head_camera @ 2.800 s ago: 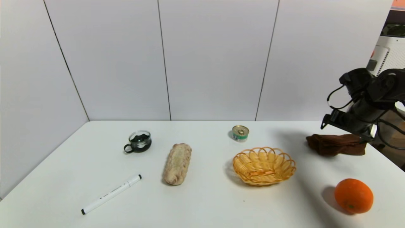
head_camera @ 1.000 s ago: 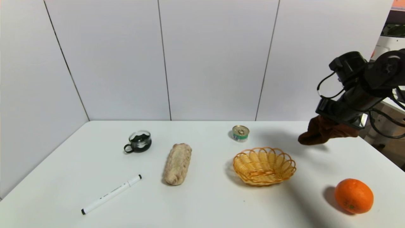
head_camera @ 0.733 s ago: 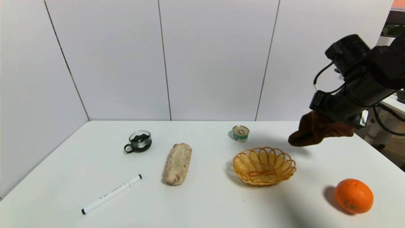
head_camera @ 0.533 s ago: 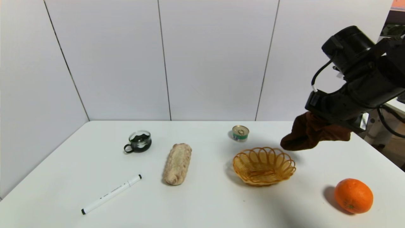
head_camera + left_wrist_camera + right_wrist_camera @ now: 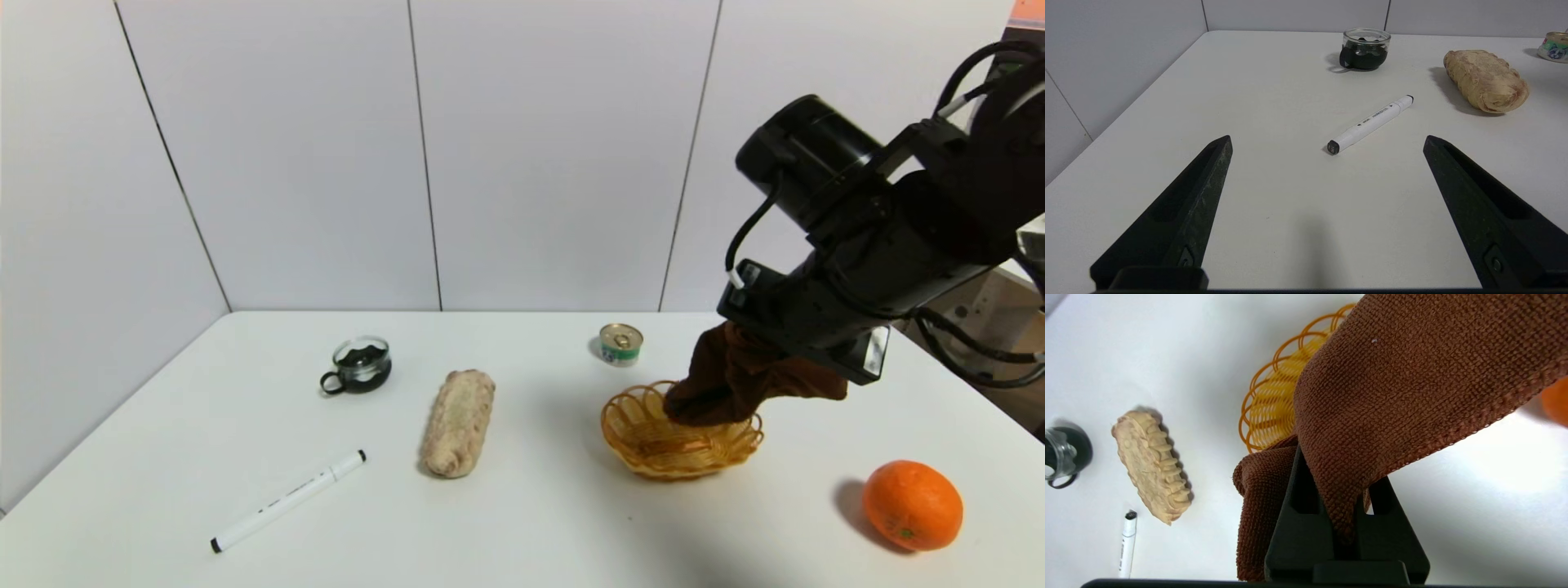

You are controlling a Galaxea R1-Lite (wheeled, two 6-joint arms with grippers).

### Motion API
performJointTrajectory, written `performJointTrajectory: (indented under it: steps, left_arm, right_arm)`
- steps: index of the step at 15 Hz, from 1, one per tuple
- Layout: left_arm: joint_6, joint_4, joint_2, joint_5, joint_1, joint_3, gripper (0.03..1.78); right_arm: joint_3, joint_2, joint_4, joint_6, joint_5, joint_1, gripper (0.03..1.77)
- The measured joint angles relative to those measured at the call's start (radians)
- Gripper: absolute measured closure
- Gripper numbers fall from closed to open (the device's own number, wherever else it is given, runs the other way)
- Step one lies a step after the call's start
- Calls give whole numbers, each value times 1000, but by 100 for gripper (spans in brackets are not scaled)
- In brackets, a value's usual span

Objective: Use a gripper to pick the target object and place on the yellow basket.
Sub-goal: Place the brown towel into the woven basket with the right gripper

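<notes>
My right gripper (image 5: 763, 359) hangs over the yellow basket (image 5: 653, 445), a woven oval at the table's middle right. It is shut on the dark brown towel (image 5: 727, 384), which droops from the jaws, its lower end over the basket's far right side. Whether the towel touches the wicker I cannot tell. In the right wrist view the towel (image 5: 1412, 388) is pinched between the black fingers (image 5: 1294, 506) of the right gripper (image 5: 1339, 469) and covers most of the basket (image 5: 1271, 404). My left gripper (image 5: 1327, 141) is open and empty, low over the table's near left.
A bread loaf (image 5: 457, 422), a white marker (image 5: 286, 501) and a glass cup with dark contents (image 5: 359, 365) lie left of the basket. A small tin can (image 5: 620, 344) stands behind it. An orange (image 5: 913, 505) sits near the front right edge.
The right gripper lifted the towel off the table at the far right and carried it left and nearer, until it hangs over the basket. Nothing else moved.
</notes>
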Motion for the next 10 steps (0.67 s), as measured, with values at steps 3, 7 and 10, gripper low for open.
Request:
performJointTrajectory:
  steps: [3,7,10]
  left_arm:
    - [0,0,0,0,0,0,12]
    - [0,0,0,0,0,0,12]
    - [0,0,0,0,0,0,12]
  right_arm:
    - [0,44,-4,19,-5,20,164]
    - [-1,104,-25,23,-20,24,136]
    - [-1,136,-29,21,-32,17,95]
